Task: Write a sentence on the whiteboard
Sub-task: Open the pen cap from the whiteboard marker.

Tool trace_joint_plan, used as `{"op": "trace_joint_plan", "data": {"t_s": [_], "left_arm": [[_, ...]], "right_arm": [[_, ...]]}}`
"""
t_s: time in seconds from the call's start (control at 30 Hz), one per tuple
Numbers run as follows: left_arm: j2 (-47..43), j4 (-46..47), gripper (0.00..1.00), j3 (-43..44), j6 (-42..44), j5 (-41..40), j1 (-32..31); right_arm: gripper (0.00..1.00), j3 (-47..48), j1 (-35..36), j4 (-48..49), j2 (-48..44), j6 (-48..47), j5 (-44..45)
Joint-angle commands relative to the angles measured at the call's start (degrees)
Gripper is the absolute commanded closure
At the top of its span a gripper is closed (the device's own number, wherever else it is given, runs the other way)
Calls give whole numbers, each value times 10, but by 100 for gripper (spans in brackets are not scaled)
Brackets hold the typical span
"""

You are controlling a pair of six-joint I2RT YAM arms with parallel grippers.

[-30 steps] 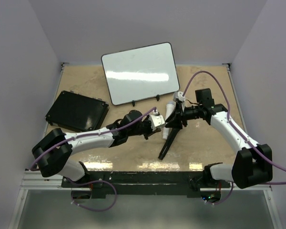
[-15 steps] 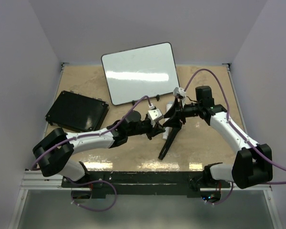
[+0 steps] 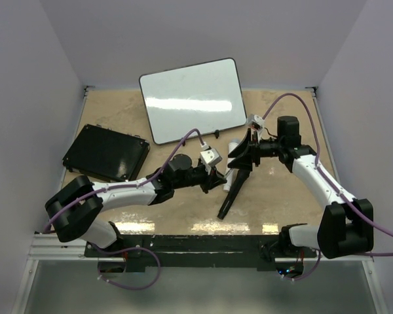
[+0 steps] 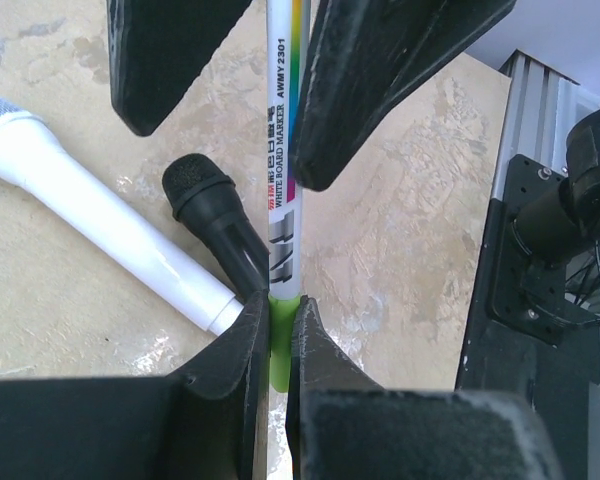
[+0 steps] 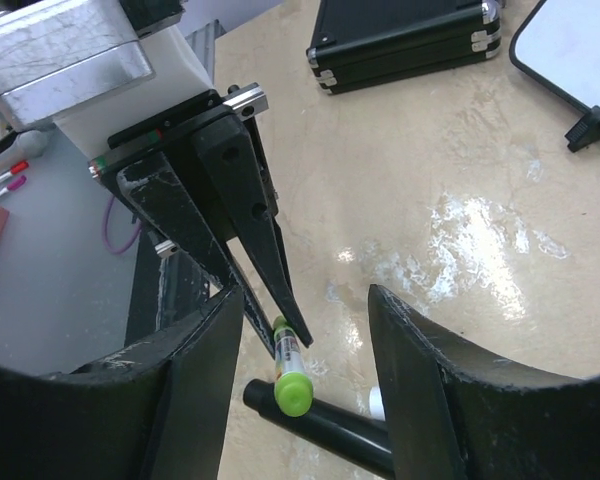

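Whiteboard [image 3: 193, 98] stands propped at the far middle of the counter [image 3: 275, 196], its glossy face blank; no green words show on it. Well nearer the arms, the marker [image 4: 282, 150] is clamped in the left hand [image 4: 278, 305], whose fingers pinch a green band near one end. The barrel reaches out between the fingers of the right hand [image 5: 305, 300], which stand apart on either side without touching it. Its other green end points at the right wrist camera. Under the pair lie a white microphone [image 4: 100, 235] and a black microphone [image 4: 220, 225], and a black case [image 3: 106, 152] sits off to the left.

This looks like the preparing step, with the marker being uncapped or passed across. Which green end is the cap I cannot tell. Next the right hand needs to close squarely on the barrel and then pull straight along it.
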Motion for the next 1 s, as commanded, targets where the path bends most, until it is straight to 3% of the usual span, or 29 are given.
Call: {"op": "trace_joint_plan", "data": {"t_s": [0.0,0.17,0.3,0.4,0.77,0.97], "left_arm": [[-7,51,100,-4,-22,-1,2],[-7,51,100,4,-31,-9,2],[-9,48,100,12,-31,-17,4],[-6,45,100,19,-31,-12,4],[-6,34,100,40,-22,-15,7],[-8,24,100,46,-13,-12,10]], "right_arm": [[43,-9,-2,28,-16,17,-32],[47,-20,5,40,-10,27,-33],[60,-23,8,51,-2,46,-35],[64,-23,10,51,0,48,-37],[70,-22,25,39,9,35,-22],[83,-18,26,28,10,26,-22]]}}
